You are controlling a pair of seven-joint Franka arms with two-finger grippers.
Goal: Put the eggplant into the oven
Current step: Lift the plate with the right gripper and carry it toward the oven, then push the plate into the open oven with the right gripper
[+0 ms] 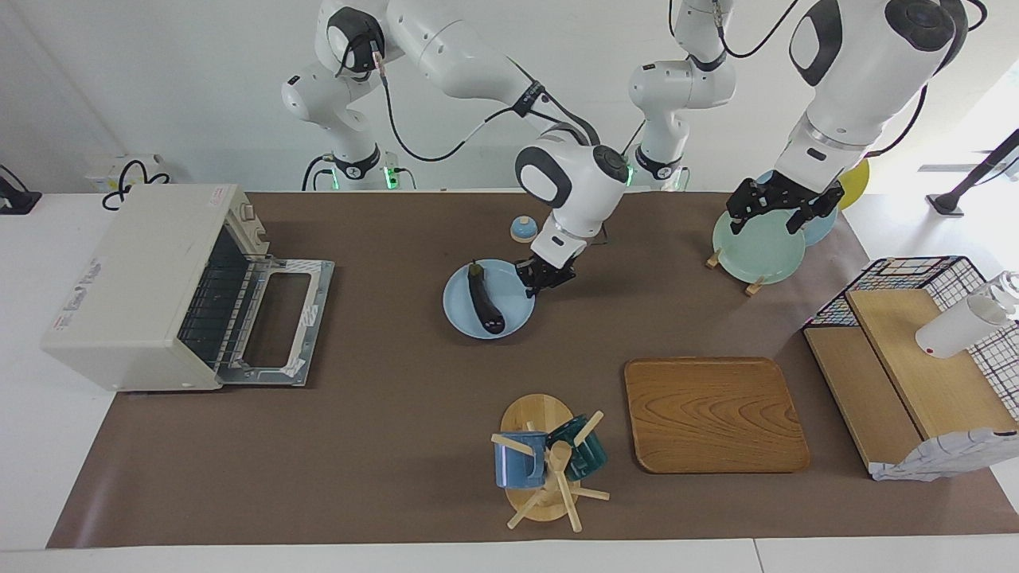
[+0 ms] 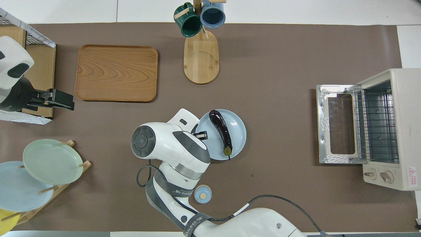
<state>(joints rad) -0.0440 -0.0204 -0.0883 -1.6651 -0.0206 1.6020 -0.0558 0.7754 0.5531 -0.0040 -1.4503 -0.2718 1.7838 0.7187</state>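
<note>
The boxy cream-white toaster oven [image 1: 151, 286] stands at the right arm's end of the table, its glass door [image 1: 279, 321] dropped open, only the wire rack [image 2: 375, 123] inside. The slim glossy dark purple eggplant [image 1: 484, 299] lies in the round pale blue plate [image 1: 509, 326], stem toward the robots, long axis running away from them. The right gripper [image 1: 544, 276] hangs over the plate's rim beside the eggplant, jaws closed. The left gripper [image 1: 776, 207] waits over the rack of plates [image 1: 760, 251], jaws spread.

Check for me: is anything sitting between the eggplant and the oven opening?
Nothing visible. The eggplant lies on the blue plate, with only bare table mat between it and the oven, whose door is down. The right gripper is beside the plate's rim.
</note>
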